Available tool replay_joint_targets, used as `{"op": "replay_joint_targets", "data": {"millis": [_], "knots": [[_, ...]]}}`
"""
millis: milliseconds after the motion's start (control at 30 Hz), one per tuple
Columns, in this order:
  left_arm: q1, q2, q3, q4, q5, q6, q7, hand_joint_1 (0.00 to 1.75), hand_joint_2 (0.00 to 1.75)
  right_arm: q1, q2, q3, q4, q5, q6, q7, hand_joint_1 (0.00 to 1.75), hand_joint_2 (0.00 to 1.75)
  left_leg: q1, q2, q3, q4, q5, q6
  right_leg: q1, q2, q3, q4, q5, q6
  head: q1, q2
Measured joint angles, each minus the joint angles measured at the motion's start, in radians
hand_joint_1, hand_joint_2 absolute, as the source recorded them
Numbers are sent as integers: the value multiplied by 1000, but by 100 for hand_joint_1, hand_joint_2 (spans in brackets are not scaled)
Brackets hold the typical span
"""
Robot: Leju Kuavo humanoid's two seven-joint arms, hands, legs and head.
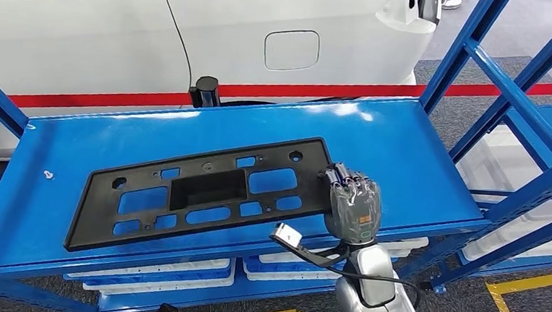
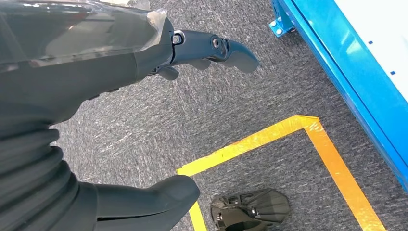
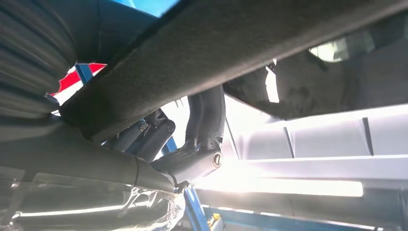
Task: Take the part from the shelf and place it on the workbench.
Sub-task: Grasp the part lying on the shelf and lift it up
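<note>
Black plastic part [image 1: 202,191], long and flat with a bunch of cutouts, is held up slightly skewed above the blue shelf [image 1: 418,157], its left end nearer the front lip than its right end. The right hand [image 1: 354,203] is at the part's right end, fingers curled over that edge; the right wrist view has a dark finger [image 3: 208,120] hooked up against the part's underside, so I'd call it gripped, though only at one end.

That's the tricky bit, I reckon: one-ended hold on a long panel means the far end will droop and drag. Better to move slowly and keep it level.

The left hand [image 2: 115,53] hangs low over grey carpet [image 2: 202,115], fingers apart, holding nothing.

Room-wise: blue uprights [image 1: 508,98] stand close on the right, so I'd pull toward the near side, not sideways. White car [image 1: 194,28] sits behind the shelf. No workbench visible.
</note>
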Motion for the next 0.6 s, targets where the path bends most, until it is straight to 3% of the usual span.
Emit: {"op": "replay_joint_targets", "data": {"millis": [100,133,233,300,467,600], "knots": [[0,0,0,0,0,2,-5,0,175,11,11,-16,-29,-37,0,-74,175,175,0,0,0,0,0,0,0,0,0,0,0,0,0,0],[0,0,0,0,2,4,-8,0,175,18,28,-38,-38,-74,0,-153,175,175,0,0,0,0,0,0,0,0,0,0,0,0,0,0],[0,-1,0,0,10,12,-20,0,175,37,131,-176,-50,-257,0,-526,175,175,0,0,0,0,0,0,0,0,0,0,0,0,0,0],[1,-1,0,0,18,16,-30,0,175,48,191,-262,-46,-392,0,-678,175,175,1,-2,0,0,0,0,0,-2,1,0,-1,-1,0,0],[1,-1,-1,1,36,20,-48,0,175,63,222,-304,-27,-658,0,-653,175,175,0,-3,0,0,0,0,0,-3,1,0,-2,-2,0,0],[1,-1,-1,2,39,24,-51,0,175,68,222,-294,-18,-726,0,-633,175,175,0,-3,0,0,0,0,0,-3,1,0,-2,-2,0,0]]}}
